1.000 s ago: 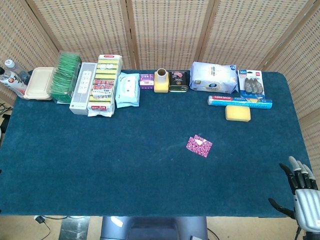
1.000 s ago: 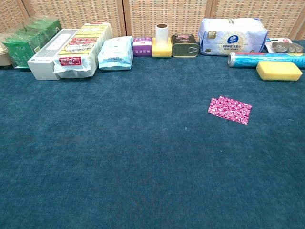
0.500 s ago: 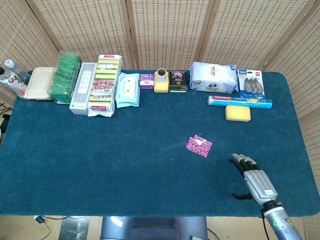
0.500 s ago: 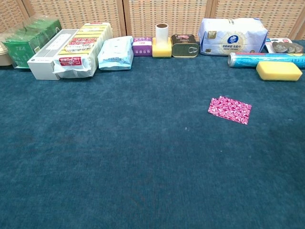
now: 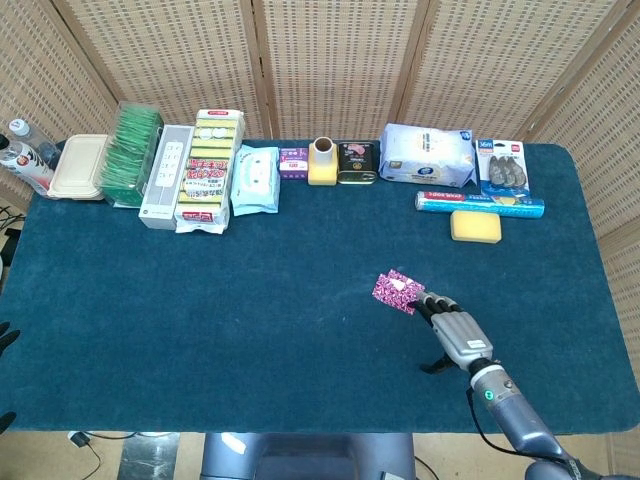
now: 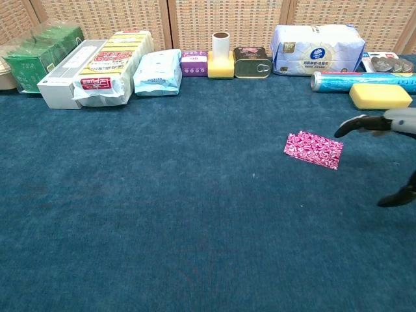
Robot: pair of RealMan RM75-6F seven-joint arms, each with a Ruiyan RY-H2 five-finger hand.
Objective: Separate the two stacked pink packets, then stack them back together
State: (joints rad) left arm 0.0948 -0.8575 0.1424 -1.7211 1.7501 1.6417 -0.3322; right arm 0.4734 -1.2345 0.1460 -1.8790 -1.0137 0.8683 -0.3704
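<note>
The pink packets [image 5: 398, 291] lie flat on the blue worktop [image 5: 200, 320], still stacked as one patterned rectangle, well in front of the yellow sponge [image 5: 475, 226] and slightly toward the worktop's centre from it. In the head view the stack's long axis runs obliquely, from its upper-left corner down to its lower-right corner; in the chest view [image 6: 313, 149] it slopes the same way, the left end farther from the camera. Whether the two packets are exactly aligned cannot be told.

The right robot hand [image 5: 452, 328] reaches in over the near edge of the worktop, in front of the sponge, with its fingers [image 5: 436, 301] extended toward the stack's lower-right corner and the thumb held apart; it is empty and spread. The fingertips sit just beside the packets; contact cannot be confirmed. In the chest view the same hand [image 6: 390, 149] enters from the right edge, fingers above the worktop.

The left robot hand's fingertips appear at the left edge of the head view.
</note>
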